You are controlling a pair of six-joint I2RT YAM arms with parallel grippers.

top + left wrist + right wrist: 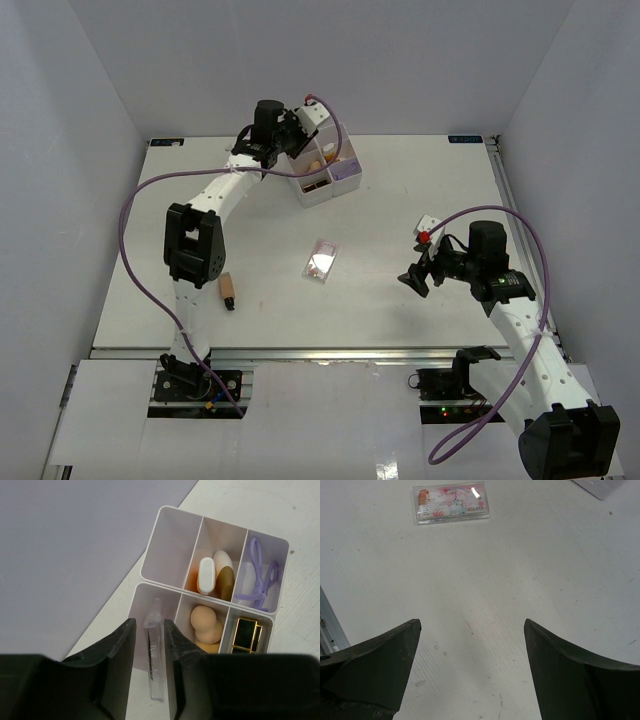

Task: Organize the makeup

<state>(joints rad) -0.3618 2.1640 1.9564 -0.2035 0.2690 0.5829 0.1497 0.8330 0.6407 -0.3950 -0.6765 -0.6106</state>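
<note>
Left claw point(150, 624): slightly parted, flanking a clear case point(155, 650) standing on edge in a corner compartment of the white box point(170, 535). Alongside: beige sponges point(205, 622), black-gold lipsticks point(246, 632). Right claw point(471, 623): spread wide above the worktop point(545, 570); beyond, clear pink palette point(451, 502) lying flat.

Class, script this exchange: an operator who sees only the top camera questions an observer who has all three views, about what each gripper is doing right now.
Operator: From above I can't make out what's happening at the far end.
Observer: The left gripper straddles a clear flat case that stands on edge in a corner compartment of the white box.
Operator: And on the right side, is anything being carried?
Observer: No. The right gripper is wide open and empty.
</note>
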